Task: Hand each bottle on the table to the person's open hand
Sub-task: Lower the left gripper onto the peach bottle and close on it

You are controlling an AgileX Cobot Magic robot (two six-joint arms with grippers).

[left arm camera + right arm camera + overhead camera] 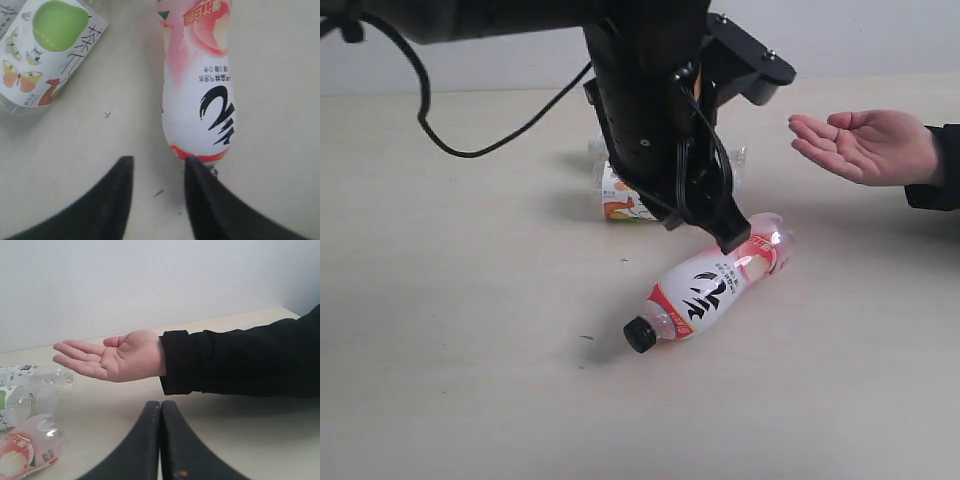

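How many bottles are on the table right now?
3. A red-labelled bottle lies in front of the arm, a green-fruit bottle behind it, and a third bottle just beyond that. The arm may hide another.

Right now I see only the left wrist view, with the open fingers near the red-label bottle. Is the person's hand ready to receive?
Observer: Yes. The hand is open, palm up, above the table.
Operator: Where is the bottle's cap?
Observer: The red-label bottle lies on its side; its black cap points away from the hand.
Operator: And the right side?
Observer: The right fingers are shut together, holding nothing.
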